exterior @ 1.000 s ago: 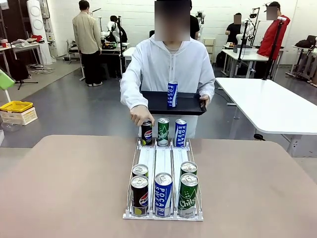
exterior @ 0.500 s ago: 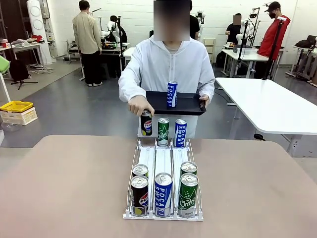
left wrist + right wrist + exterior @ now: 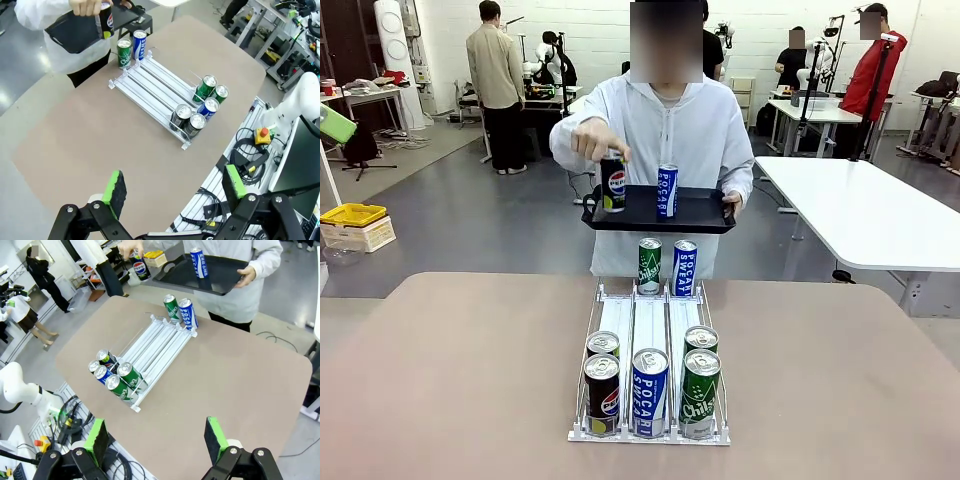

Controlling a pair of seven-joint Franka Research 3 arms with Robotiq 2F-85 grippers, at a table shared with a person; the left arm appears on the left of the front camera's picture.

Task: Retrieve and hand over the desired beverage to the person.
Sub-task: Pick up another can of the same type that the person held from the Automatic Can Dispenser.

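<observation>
Right, starting close in: left gripper [image 3: 175, 187] spread wide with nothing between its green pads [image 3: 116, 192], right gripper [image 3: 157, 435] just as wide and just as empty, both high above the table [image 3: 440, 380]. Out on the tabletop, a three-lane wire rack [image 3: 650, 318], loaded at its near end: front Pepsi can [image 3: 602, 395] on the robot's left, front Pocari can [image 3: 650, 392] in the middle, front green can [image 3: 699, 394] on the right, with a second Pepsi can [image 3: 603, 344] and a second green can [image 3: 701, 339] tucked right behind the outer two. Up at the far end, a far green can [image 3: 649, 265] and a far Pocari can [image 3: 684, 267] side by side, left lane bare there. Beyond the table edge, the person [image 3: 665, 130], black tray [image 3: 705, 212] in one hand, tray Pocari can [image 3: 667, 190] upright on it, and a lifted Pepsi can [image 3: 613, 185] pinched by its top in the free hand [image 3: 592, 140], over the tray's left corner; touching down or not, hard to say. No telling yet which drink counts as the wanted one. Likely full and fairly weighty, stiff-walled yet dentable, slick-sided; best taken around mid-body, upright, pads square across the widest part, front row first.
</observation>
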